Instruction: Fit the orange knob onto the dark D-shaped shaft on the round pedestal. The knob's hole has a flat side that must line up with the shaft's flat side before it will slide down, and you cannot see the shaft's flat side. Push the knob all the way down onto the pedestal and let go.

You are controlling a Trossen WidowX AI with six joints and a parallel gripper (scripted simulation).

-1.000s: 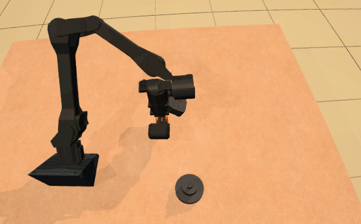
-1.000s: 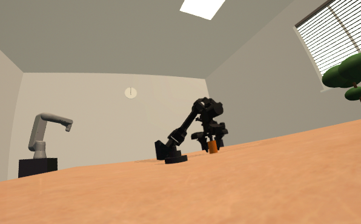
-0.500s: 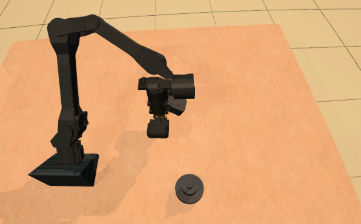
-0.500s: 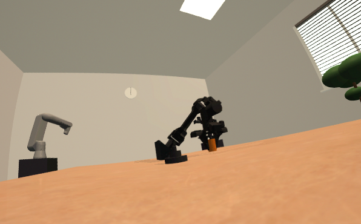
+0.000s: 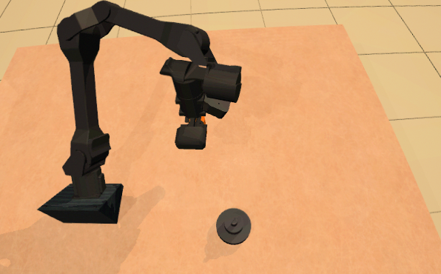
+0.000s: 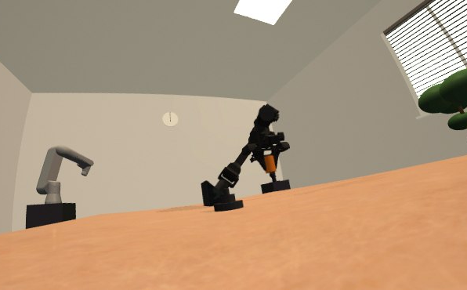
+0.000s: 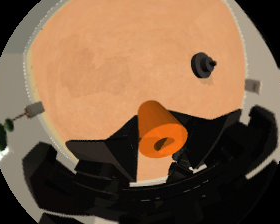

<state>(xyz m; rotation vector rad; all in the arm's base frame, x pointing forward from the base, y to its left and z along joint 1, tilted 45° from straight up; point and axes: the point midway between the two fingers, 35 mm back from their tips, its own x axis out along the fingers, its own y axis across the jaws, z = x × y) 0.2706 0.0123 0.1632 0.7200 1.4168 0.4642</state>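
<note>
Grips the orange knob (image 5: 203, 119) (image 6: 269, 164) (image 7: 162, 135) mid-side in the gripper (image 5: 196, 121) (image 6: 270, 163) (image 7: 151, 115), well apart from the round pedestal (image 5: 222, 228) (image 6: 229, 206) (image 7: 198, 67); probably handles as light, stiff, somewhat slippery.

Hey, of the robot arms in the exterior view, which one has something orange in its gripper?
The black arm, its gripper shut on the orange knob; the other is gray, on a dark block.

Pale wall (image 6: 125, 157) with round clock (image 6: 170, 119), behind the tool (image 5: 196, 120) (image 6: 270, 162) (image 7: 151, 115); bright ceiling panel (image 6: 264, 9) above; slatted window (image 6: 439, 47) and green-crowned tree (image 6: 466, 84) to its right in the exterior view; tiled floor (image 5: 422, 85) beyond the bench (image 5: 311, 148) (image 6: 290, 243) (image 7: 106, 55).
</note>
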